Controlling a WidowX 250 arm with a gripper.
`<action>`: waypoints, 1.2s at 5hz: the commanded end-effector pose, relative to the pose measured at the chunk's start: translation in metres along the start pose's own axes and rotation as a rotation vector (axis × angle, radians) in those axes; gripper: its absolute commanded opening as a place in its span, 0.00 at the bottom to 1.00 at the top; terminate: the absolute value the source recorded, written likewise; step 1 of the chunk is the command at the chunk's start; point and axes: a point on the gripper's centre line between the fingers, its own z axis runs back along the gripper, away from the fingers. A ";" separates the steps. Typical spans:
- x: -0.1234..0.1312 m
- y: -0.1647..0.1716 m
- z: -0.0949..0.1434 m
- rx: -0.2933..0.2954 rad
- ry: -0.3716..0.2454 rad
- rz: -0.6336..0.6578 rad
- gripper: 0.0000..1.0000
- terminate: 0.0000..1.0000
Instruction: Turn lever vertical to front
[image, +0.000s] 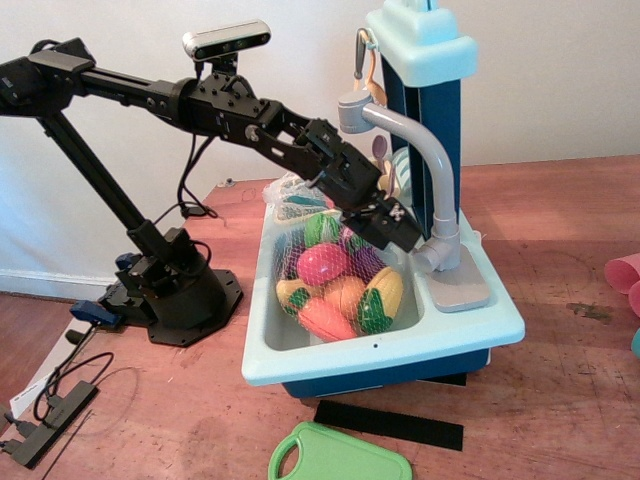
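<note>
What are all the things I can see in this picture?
tap: one, grey, arched, at the back right of the sink
sink: one, pale blue on a dark blue base, on the table
net bag of toy food: one, red net with colourful pieces, in the basin
hook: one, orange and grey, hanging on the tower
cutting board: one, green, at the front edge
strip: one, black, flat in front of the sink
cup: one, pink, far right edge
table: one, reddish wood
gripper: one, black, above the bag, left of the tap
</note>
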 end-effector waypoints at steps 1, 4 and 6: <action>0.009 0.002 0.020 -0.040 0.003 -0.035 1.00 0.00; 0.007 -0.001 0.013 -0.051 0.041 -0.055 1.00 0.00; 0.007 -0.001 0.013 -0.051 0.041 -0.055 1.00 0.00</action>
